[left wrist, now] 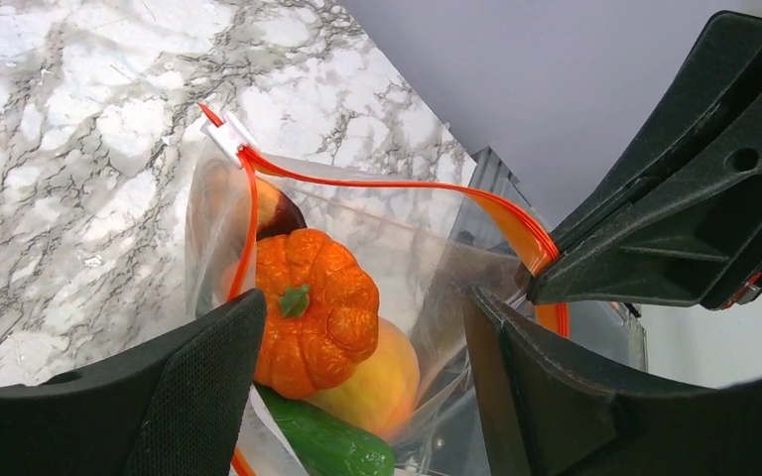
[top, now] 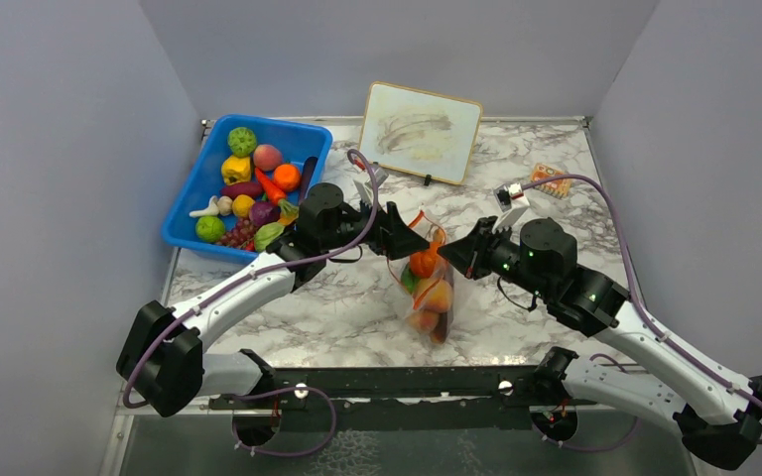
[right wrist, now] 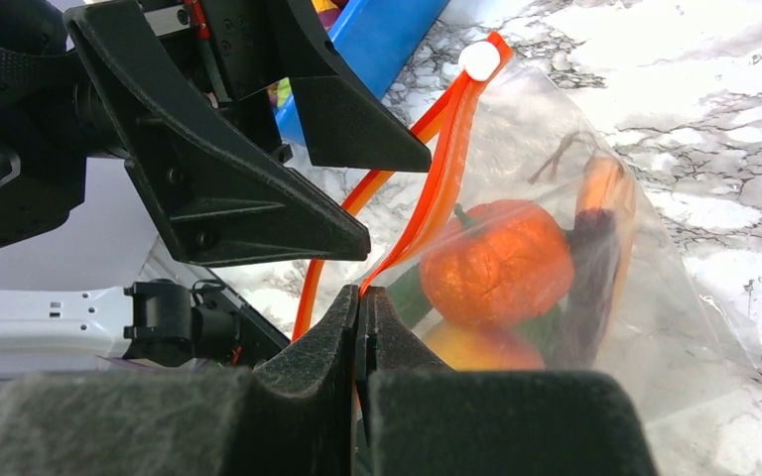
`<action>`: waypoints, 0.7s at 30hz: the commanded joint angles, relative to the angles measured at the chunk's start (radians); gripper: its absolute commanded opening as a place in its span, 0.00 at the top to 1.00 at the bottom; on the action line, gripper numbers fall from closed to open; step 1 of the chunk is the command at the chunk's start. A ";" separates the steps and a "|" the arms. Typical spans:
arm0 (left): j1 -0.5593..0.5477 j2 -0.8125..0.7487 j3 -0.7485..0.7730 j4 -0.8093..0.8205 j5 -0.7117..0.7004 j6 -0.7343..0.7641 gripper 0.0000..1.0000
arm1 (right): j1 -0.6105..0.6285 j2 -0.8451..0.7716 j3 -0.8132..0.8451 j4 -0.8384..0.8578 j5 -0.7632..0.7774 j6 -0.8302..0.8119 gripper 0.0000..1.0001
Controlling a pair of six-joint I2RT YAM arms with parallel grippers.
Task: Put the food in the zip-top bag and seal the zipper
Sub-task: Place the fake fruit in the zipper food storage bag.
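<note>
Orange zipper (right wrist: 437, 188) strip is pinched flat in the right claw (right wrist: 362, 297), whose jaws are pressed together on it at one end of the bag (top: 429, 293) mouth. The bag hangs from that claw down to the marble table (top: 337, 297). Just across the mouth stands the left claw (left wrist: 362, 302), jaws spread wide and clamping nothing, with the strip passing close by its fingers. The left wrist view looks down between those jaws into the open mouth: a pumpkin (left wrist: 313, 307) on top, a peach (left wrist: 377, 382) under it, a green piece (left wrist: 322, 441) lowest. It also shows the white slider (left wrist: 226, 134) at the end of the strip farthest from the right claw. The right wrist view sees the same load only through the plastic wall, where a long dark piece (right wrist: 595, 278) stands beside the pumpkin. The top view shows the blue bin (top: 184, 223) with more food (top: 243, 193) behind the left claw, and a board (top: 420, 132) leaning beyond both claws.
</note>
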 commanded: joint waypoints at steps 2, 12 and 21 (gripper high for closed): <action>-0.009 -0.025 0.054 -0.007 -0.012 0.022 0.26 | 0.005 -0.007 0.017 0.076 -0.014 0.002 0.99; -0.011 -0.068 0.096 -0.112 -0.052 0.131 0.29 | 0.005 -0.023 -0.010 0.074 0.018 -0.010 0.99; -0.012 -0.093 0.225 -0.387 -0.311 0.377 0.29 | 0.005 -0.033 0.004 0.041 0.078 -0.054 0.99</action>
